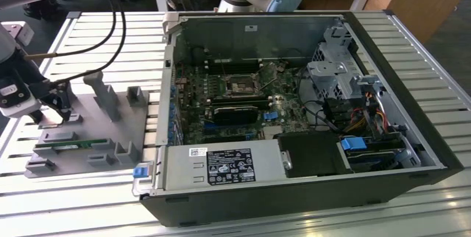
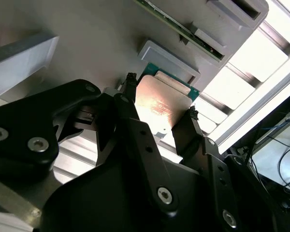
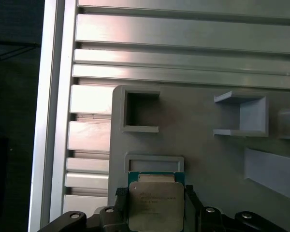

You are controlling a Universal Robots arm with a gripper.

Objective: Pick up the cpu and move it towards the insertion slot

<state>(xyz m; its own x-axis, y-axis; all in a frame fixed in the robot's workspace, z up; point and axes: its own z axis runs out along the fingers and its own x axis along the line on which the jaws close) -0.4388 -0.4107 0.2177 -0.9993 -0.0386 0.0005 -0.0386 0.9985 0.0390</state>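
The grey fixture plate point(image 1: 103, 132) lies on the slatted metal table point(image 1: 74, 201) and carries several raised holders. One of them, further in than the empty holders along the plate's edge nearest the exterior camera, holds a single green memory stick point(image 1: 70, 145). Over the plate's edge farthest from the computer case point(image 1: 294, 201), the gripper point(image 1: 60, 110) has its two black fingers point(image 2: 130, 94) pressed against opposite edges of the one cpu point(image 3: 154, 200), silver top up with a green border showing. In both wrist views the chip is just beside a shallow rectangular pocket point(image 3: 153, 162) at the plate's rim. The open case lies on its side just beside the plate, on the exterior view's right of it. Its motherboard carries the one insertion slot point(image 1: 241, 85), well apart from the plate.
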